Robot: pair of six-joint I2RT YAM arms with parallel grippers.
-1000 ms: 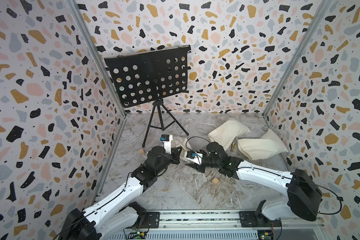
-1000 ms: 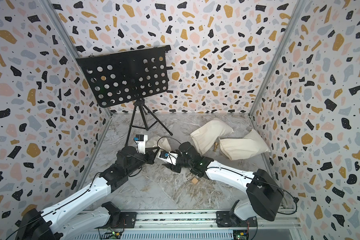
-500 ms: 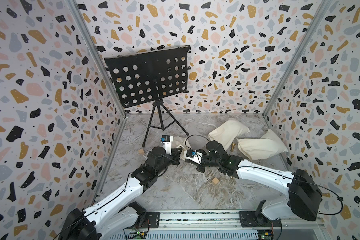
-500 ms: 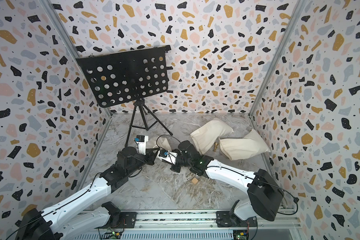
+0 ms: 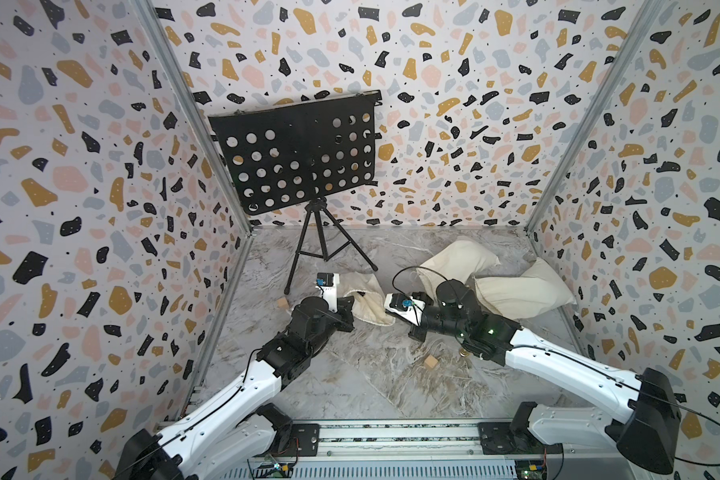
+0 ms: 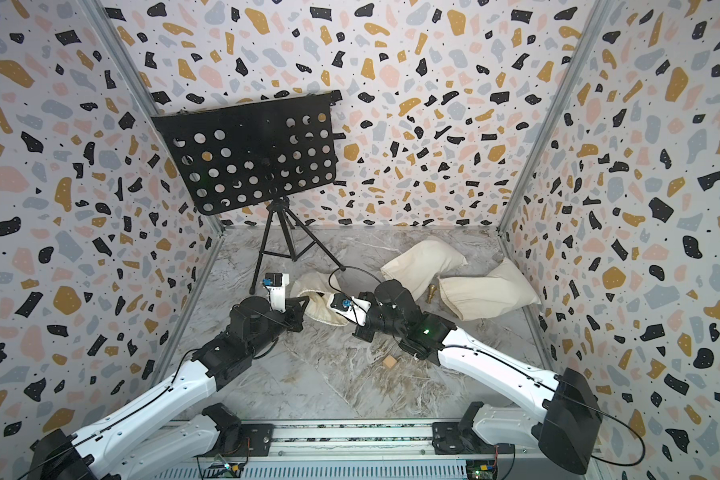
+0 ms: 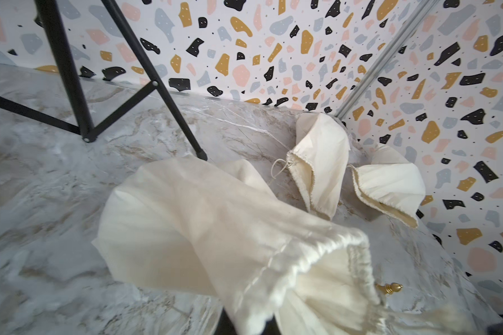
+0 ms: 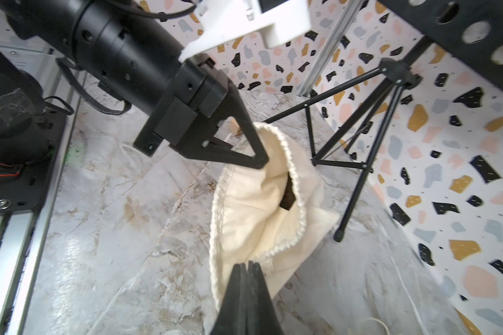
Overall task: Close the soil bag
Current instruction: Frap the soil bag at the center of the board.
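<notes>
Soil bag [image 5: 368, 305] lies on the marble floor [image 5: 371, 386] near the middle, just in front of the tripod foot of the music stand [image 5: 296, 153] and between the two grippers. Its long axis runs from the closed end, which points back toward the tripod, to the mouth. The mouth faces the right arm and gapes in a drawn-out oval (the right wrist view looks straight into it). A dark patch of soil [image 8: 288, 194] shows inside; how full the bag is cannot be told.

Left gripper [image 8: 260, 162] has its jaws pinched together on the far side of the rim, holding that edge up. Right gripper [image 8: 247, 268] has its fingers pressed flat against each other at the near side of the rim; whether cloth or cord lies between them cannot be made out. In both top views its tips are hidden under the white wrist camera housing [image 5: 404, 305]. In the left wrist view the left fingers are covered by cloth and cut off at the frame edge.

Both arms reach from the front rail [image 5: 391, 436] and converge on the bag, with their wrists well above the floor. Two other cream bags [image 5: 516, 291] lie well apart from it, toward the right wall.
</notes>
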